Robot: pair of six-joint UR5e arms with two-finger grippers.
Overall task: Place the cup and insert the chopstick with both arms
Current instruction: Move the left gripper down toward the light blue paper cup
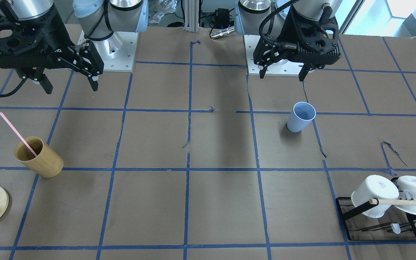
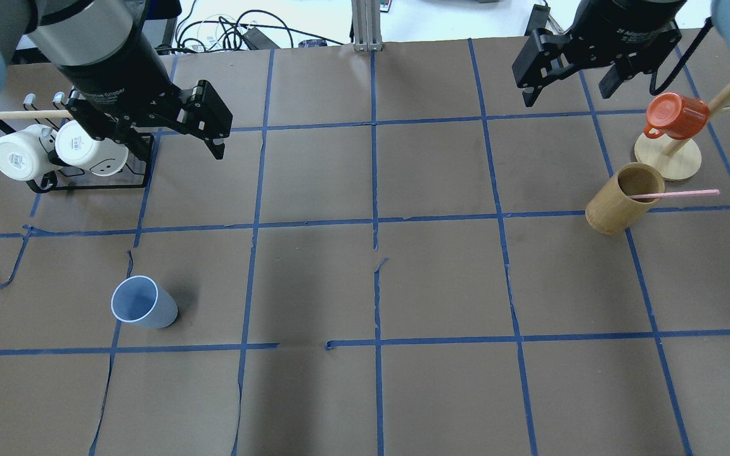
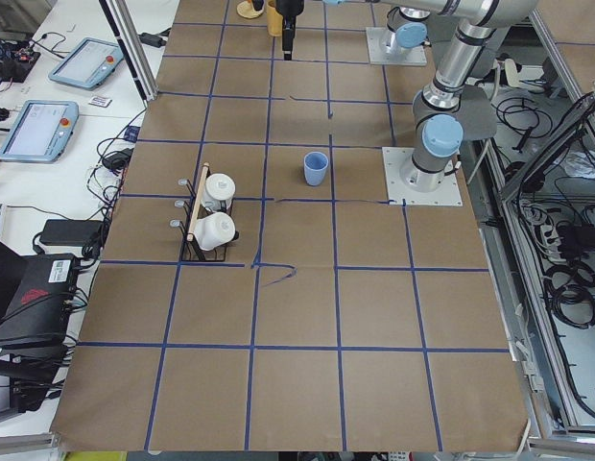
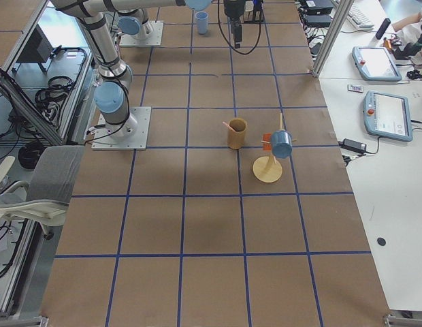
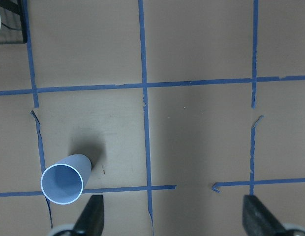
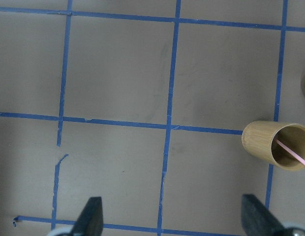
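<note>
A: Front view. Left fingers (image 1: 263, 70) spread wide, empty, raised over the desk (image 1: 222, 202). Right fingers (image 1: 93, 81) also wide, empty.
B: Cup?
A: Blue cup (image 1: 299, 119) stands upright on the desk, near the left fingers, not touching. Pink chopstick (image 1: 16, 133) leans in the wooden cup (image 1: 43, 160).
B: Overhead?
A: The two cups well apart, at opposite ends.
B: Wrist views?
A: Left: blue cup at lower left. Right: wooden cup at the edge.
</note>
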